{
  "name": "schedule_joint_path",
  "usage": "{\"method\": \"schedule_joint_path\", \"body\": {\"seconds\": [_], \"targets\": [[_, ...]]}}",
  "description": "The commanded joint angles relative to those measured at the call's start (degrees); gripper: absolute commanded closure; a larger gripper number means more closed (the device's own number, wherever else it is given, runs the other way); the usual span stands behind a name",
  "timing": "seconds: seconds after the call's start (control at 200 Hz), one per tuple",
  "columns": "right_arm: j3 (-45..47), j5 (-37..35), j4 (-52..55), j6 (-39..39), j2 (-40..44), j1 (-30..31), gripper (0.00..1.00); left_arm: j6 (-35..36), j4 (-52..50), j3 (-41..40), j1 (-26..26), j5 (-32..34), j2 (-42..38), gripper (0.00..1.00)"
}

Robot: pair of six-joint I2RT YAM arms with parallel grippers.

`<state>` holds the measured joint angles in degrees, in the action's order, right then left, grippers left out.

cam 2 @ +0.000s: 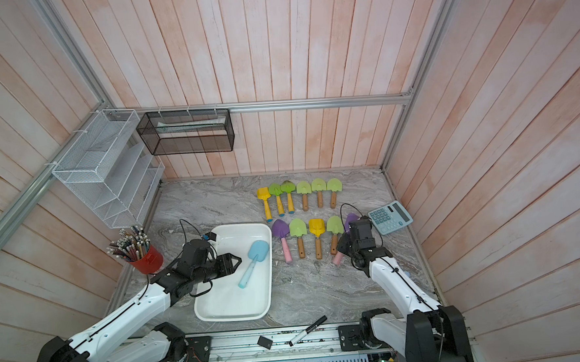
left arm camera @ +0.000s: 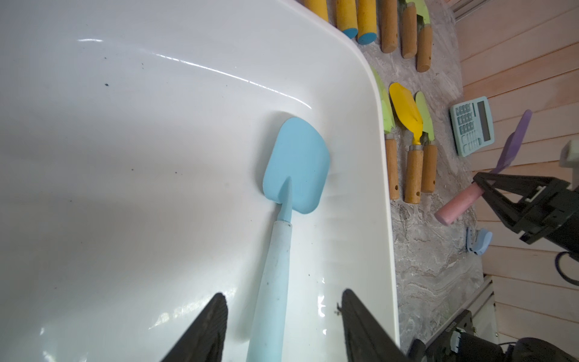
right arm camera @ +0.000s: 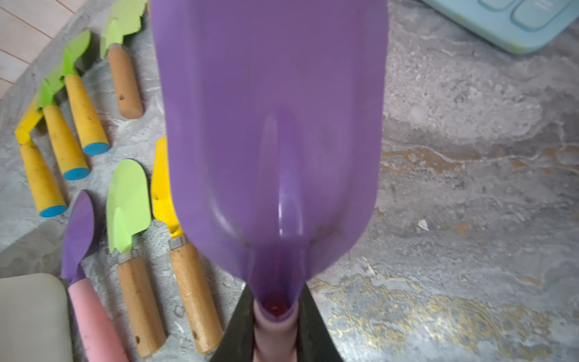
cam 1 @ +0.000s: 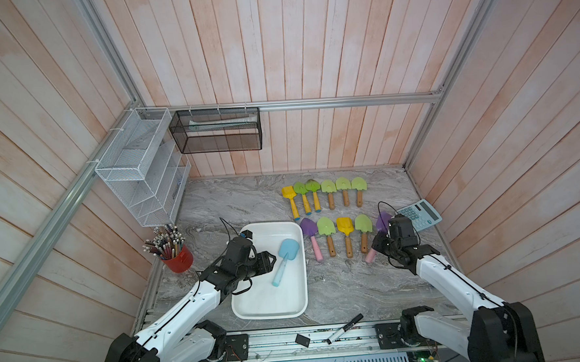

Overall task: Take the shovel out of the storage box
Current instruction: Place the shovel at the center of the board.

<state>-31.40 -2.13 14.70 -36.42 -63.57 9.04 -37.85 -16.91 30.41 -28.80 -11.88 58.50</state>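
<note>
We are looking at the storage box, a large, shallow white plastic tub with rounded corners and a rolled rim. It is sitting flat on the grey marbled desk, its long sides running front to back in both top views. Its glossy floor is carrying a few dark specks. Inside it the shovel is lying flat, a pale blue toy with a rounded, squarish blade and a slim, lighter handle. We are seeing it slanted: the blade is resting near the right wall toward the far end, while the handle is reaching back toward the middle of the floor
</note>
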Motion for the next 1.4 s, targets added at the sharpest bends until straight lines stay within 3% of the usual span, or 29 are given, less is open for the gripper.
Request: {"method": "schedule_joint_path", "body": {"seconds": [0.0,0.68,1.115,1.395], "targets": [[1.1,-1.8,0.3,-0.1,-1.4,-0.8,0.94,1.4,0.6,0.1,-0.2,1.3,0.4,0.4],[2.0,1.5,-3.8,1.6,-10.8,-3.8,0.9,1.5,0.7,-1.7,-0.4,1.3,0.4,0.4],[2.2,2.2,-3.3,1.5,-10.5,-3.9,0.73,1.7,0.3,-1.7,-0.3,1.5,0.7,0.4],[0.2,2.6,-0.2,1.3,-5.0,-3.9,0.63,1.7,-0.5,-1.5,-1.1,2.5,0.9,0.4]]}}
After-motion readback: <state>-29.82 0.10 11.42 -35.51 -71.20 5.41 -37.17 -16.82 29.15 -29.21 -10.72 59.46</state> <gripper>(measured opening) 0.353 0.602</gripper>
